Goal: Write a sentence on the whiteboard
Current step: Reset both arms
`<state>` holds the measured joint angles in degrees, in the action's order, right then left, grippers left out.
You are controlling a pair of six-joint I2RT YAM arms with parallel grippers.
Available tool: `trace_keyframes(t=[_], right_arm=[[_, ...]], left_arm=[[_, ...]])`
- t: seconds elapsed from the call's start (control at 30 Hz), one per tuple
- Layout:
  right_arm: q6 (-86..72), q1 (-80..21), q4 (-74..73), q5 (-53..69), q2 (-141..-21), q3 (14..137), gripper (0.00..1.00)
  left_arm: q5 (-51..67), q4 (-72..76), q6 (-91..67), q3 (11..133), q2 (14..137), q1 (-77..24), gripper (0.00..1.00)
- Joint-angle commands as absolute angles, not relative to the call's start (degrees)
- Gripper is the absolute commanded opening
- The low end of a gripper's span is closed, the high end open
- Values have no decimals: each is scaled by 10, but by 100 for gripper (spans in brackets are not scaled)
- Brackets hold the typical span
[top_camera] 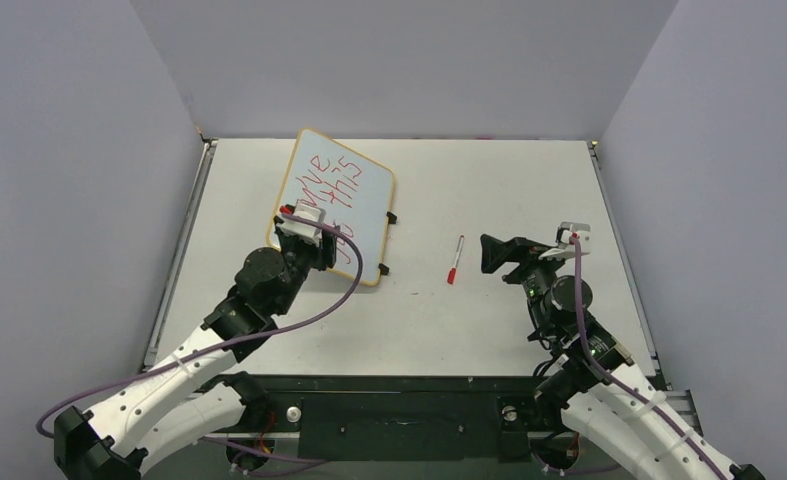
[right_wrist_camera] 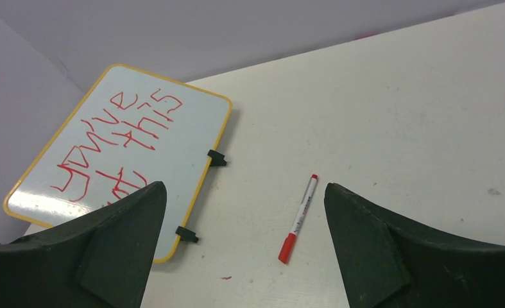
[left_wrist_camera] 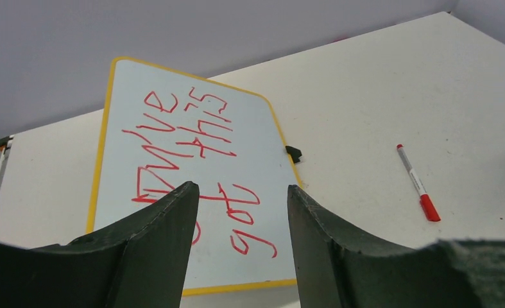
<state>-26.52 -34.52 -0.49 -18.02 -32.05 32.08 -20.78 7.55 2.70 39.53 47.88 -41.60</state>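
Grey walls box in a white bench (top_camera: pixel 489 180), and the whiteboard (top_camera: pixel 369 215) lies flat and askew toward its far left. Across it the sentence (top_camera: pixel 331 175) reads whole in red, so the writing looks done. Over the whiteboard's near edge hangs the left hand (left_wrist_camera: pixel 240 192), jaws apart and empty, held high above it. Right of the whiteboard, well apart, a marker (top_camera: pixel 455 260) lies loose. Beyond it the right hand (top_camera: pixel 491 255) gapes wide, gripping nothing.
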Motion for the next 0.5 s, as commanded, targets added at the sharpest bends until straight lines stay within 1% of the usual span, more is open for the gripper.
trace_keyframes(t=[0.0, 0.07, 0.13, 0.17, 0.23, 0.3, 0.47], right_arm=[[-291, -342, -22, -191, -277, 276, 90], [-296, -343, -23, -187, -262, 258, 91], [-301, -342, -20, -184, -256, 246, 91], [-304, -342, -18, -184, -258, 244, 91], [-307, -343, -16, -182, -263, 241, 91], [-307, -343, -11, -178, -266, 244, 90], [-304, -342, -5, -171, -272, 247, 90]], left_arm=[[-271, 134, 34, 363, 438, -411, 51], [-286, 144, 32, 348, 424, -411, 54], [-298, 156, 32, 334, 413, -409, 60], [-302, 159, 33, 327, 410, -409, 65], [-308, 167, 34, 318, 407, -408, 70], [-311, 172, 36, 314, 407, -408, 73], [-301, 178, 38, 307, 406, -408, 77]])
